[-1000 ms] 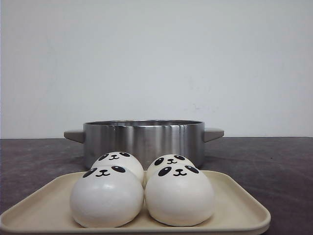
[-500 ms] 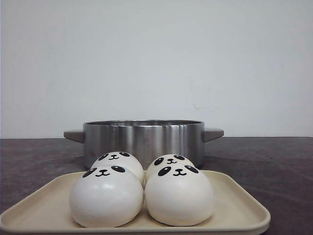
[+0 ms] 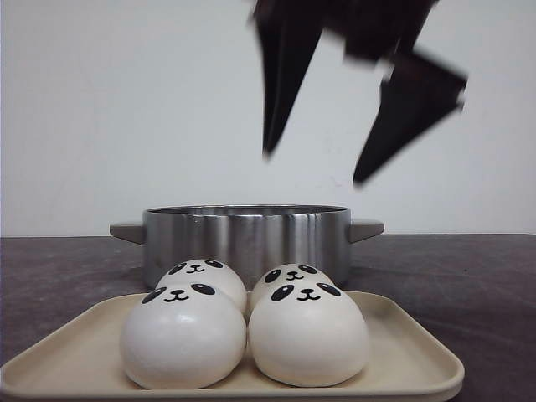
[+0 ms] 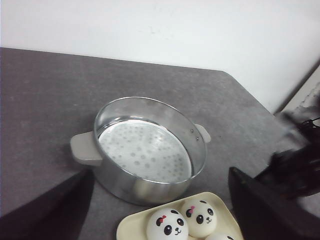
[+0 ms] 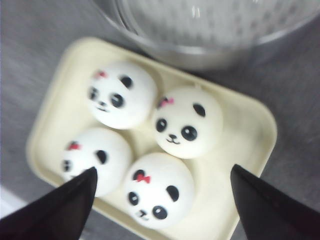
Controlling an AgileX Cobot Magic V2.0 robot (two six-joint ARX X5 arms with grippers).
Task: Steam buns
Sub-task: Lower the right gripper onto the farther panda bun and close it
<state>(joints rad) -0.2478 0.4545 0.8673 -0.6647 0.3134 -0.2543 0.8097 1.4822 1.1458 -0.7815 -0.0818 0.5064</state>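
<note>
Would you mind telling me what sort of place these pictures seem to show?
Probably a staged kitchen-style test bench, not a real kitchen: a dark tabletop against a bare white wall, holding only a steel steamer pot and a cream tray with four panda buns.

Tray [image 3: 410, 356]: on the table [image 3: 477, 276], nearest the robot.
Buns [image 3: 308, 335]: four on the tray, two in front, two behind, packed close.
Pot [image 3: 247, 234]: on the table just behind the tray.
Right gripper [image 3: 314, 167]: in the air above the tray, fingers apart.
</note>
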